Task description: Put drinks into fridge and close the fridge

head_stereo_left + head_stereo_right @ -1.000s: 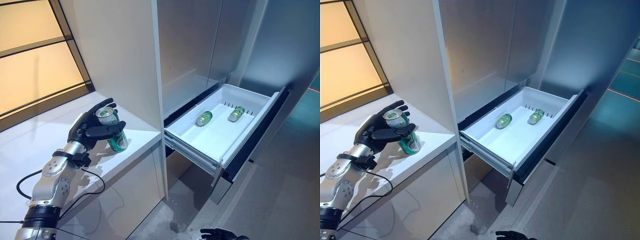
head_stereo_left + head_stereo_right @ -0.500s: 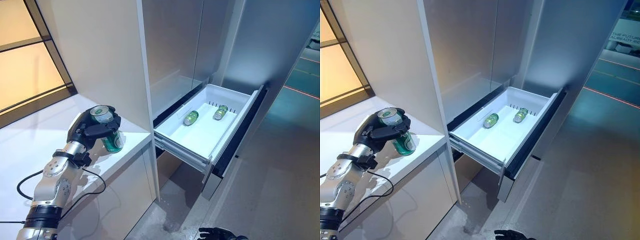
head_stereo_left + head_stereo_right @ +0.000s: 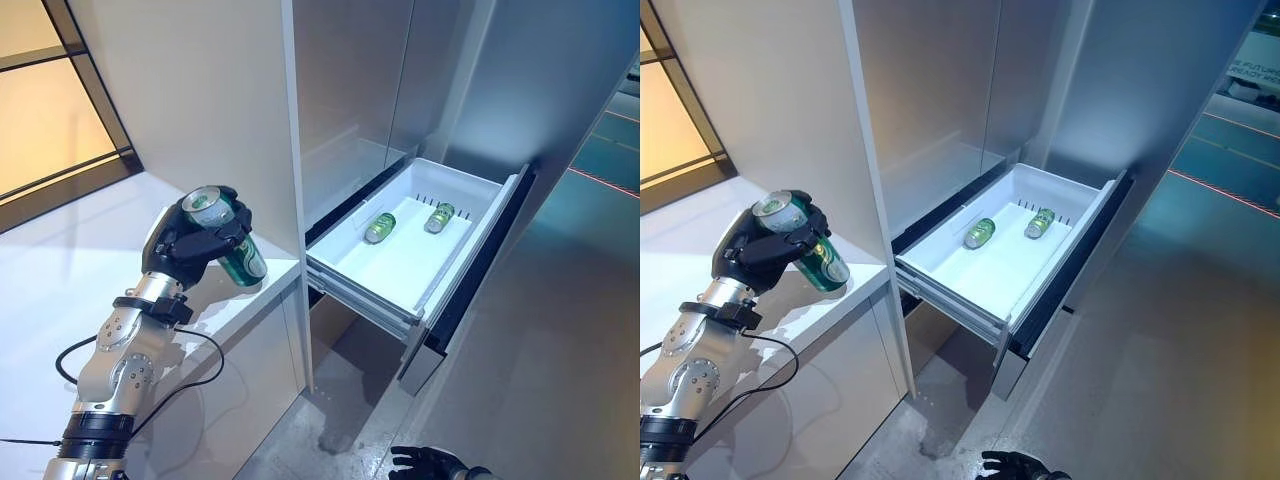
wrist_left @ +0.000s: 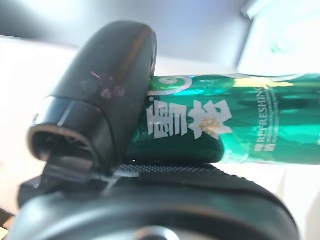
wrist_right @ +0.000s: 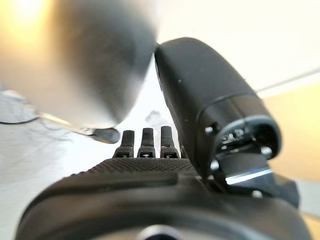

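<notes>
While the tall fridge (image 3: 400, 90) takes up most of the back with its grey doors shut up top, its white pull-out drawer (image 3: 470, 195) lower down is hanging wide open over the grey floor (image 3: 560, 400). Left of the fridge there's a pale cabinet panel (image 3: 200, 110), and a white counter (image 3: 60, 260) runs out from it toward a window (image 3: 40, 110) glowing orange. Two green cans are lying on their sides in the drawer, toward the back, near each other but not touching: one on the left (image 3: 379, 227) and one on the right (image 3: 438, 217). The left hand (image 3: 185, 248) has its fingers and thumb wrapped round a third green can (image 3: 232, 247), held tilted in the air above the counter's front edge, silver top pointing up and back; the wrist view shows the thumb pressed right across the can's side. The right hand (image 3: 1012, 466) only peeks in at the very bottom, well above the floor, with its fingers looking loosely spread and nothing in them.
</notes>
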Motion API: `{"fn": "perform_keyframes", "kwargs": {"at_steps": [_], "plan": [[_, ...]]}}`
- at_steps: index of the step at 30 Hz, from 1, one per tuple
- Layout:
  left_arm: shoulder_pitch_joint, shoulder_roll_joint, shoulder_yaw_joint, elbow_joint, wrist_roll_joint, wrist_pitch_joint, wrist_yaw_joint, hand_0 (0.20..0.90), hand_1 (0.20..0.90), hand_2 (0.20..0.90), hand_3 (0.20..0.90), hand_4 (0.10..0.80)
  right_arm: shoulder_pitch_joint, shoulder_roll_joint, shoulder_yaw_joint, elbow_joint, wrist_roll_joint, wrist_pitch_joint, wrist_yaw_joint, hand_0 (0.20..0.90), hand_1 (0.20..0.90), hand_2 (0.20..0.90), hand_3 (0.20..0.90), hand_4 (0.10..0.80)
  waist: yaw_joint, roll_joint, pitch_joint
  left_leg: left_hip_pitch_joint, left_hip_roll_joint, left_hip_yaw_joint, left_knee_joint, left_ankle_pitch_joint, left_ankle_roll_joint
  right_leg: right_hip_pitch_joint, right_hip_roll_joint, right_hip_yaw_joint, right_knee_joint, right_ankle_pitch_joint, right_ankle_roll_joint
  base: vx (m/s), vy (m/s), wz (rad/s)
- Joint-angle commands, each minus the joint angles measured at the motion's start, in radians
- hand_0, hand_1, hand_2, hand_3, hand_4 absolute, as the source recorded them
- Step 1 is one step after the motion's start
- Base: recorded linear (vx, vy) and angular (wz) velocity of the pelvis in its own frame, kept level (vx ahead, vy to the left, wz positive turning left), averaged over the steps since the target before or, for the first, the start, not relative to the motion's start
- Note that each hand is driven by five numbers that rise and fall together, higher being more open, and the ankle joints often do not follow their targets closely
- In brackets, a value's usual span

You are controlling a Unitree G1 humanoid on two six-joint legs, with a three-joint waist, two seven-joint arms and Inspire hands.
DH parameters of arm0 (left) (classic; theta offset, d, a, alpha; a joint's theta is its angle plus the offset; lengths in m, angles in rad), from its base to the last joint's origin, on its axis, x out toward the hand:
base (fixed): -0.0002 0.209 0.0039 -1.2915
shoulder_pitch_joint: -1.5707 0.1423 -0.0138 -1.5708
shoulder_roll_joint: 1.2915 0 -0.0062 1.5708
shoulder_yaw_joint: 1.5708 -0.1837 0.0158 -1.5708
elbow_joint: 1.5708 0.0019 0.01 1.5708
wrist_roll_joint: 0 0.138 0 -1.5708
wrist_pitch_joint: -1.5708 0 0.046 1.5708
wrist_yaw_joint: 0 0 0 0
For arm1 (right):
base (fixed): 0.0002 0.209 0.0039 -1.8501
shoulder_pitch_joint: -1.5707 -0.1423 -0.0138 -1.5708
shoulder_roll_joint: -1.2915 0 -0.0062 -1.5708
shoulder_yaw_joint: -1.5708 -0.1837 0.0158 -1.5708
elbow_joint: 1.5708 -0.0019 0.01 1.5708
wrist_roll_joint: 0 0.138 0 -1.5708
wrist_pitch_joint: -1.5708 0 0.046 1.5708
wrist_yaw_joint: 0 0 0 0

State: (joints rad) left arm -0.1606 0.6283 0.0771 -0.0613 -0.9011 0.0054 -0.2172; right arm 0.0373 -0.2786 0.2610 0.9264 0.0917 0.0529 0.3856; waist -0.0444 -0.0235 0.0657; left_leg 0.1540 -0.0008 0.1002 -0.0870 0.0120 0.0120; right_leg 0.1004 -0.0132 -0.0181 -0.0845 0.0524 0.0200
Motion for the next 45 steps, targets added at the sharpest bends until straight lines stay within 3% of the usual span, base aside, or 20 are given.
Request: {"fn": "perform_keyframes", "kwargs": {"at_steps": [1, 10, 17, 30, 37, 45], "plan": [[-0.228, -0.013, 0.015, -0.164, -0.14, -0.226, -0.069, 0.3, 0.3, 0.3, 0.2, 0.1, -0.058, -0.041, 0.017, -0.105, 0.082, -0.068, -0.018, 0.9, 0.9, 0.9, 0.9, 0.8, -0.004, 0.038, -0.043, 0.009, -0.034, -0.034, 0.016, -0.093, 0.014, -0.002, 0.039, 0.003, 0.11, -0.153, 0.034, 0.0, 0.0, 0.0], [-0.222, -0.033, -0.034, -0.227, -0.197, -0.338, -0.169, 0.3, 0.3, 0.3, 0.2, 0.1, -0.059, -0.023, 0.052, -0.358, 0.178, -0.029, 0.038, 0.9, 0.9, 0.9, 0.9, 0.8, -0.003, 0.054, -0.051, 0.01, -0.037, -0.048, 0.015, -0.087, 0.012, 0.004, 0.037, -0.01, 0.106, -0.154, 0.03, -0.005, 0.02, 0.0], [-0.185, -0.058, -0.062, -0.264, -0.261, -0.327, -0.283, 0.3, 0.3, 0.3, 0.2, 0.1, -0.03, 0.003, 0.06, -0.479, 0.232, -0.008, 0.093, 0.9, 0.9, 0.9, 0.9, 0.8, 0.003, 0.056, -0.056, 0.006, -0.045, -0.075, 0.014, -0.084, 0.011, 0.011, 0.032, -0.03, 0.098, -0.158, 0.028, -0.023, -0.001, 0.04], [-0.016, -0.125, -0.121, -0.268, -0.255, -0.3, -0.516, 0.3, 0.3, 0.3, 0.2, 0.1, -0.048, -0.029, 0.011, -0.738, 0.387, -0.076, 0.195, 0.9, 0.9, 0.9, 0.9, 0.8, -0.012, 0.053, -0.059, -0.002, -0.045, -0.043, 0.02, -0.066, 0.013, -0.007, 0.041, -0.006, 0.093, -0.126, 0.038, 0.004, -0.009, 0.0], [-0.026, -0.132, -0.14, -0.266, -0.284, -0.214, -0.489, 0.3, 0.3, 0.3, 0.2, 0.1, -0.087, -0.069, -0.014, -0.854, 0.42, -0.143, 0.156, 0.9, 0.9, 0.9, 0.9, 0.8, -0.016, 0.05, -0.066, 0.001, -0.044, -0.04, 0.025, -0.072, 0.022, -0.015, 0.038, 0.002, 0.11, -0.128, 0.045, -0.019, 0.017, -0.02], [-0.042, -0.108, -0.201, -0.271, -0.244, -0.198, -0.419, 0.3, 0.3, 0.3, 0.2, 0.1, -0.124, -0.133, 0.016, -0.984, 0.394, -0.161, 0.054, 0.9, 0.9, 0.9, 0.9, 0.8, -0.011, 0.057, -0.046, 0.011, -0.05, -0.071, 0.013, -0.076, 0.024, 0.006, 0.029, -0.02, 0.1, -0.137, 0.036, -0.042, 0.029, 0.0]]}}
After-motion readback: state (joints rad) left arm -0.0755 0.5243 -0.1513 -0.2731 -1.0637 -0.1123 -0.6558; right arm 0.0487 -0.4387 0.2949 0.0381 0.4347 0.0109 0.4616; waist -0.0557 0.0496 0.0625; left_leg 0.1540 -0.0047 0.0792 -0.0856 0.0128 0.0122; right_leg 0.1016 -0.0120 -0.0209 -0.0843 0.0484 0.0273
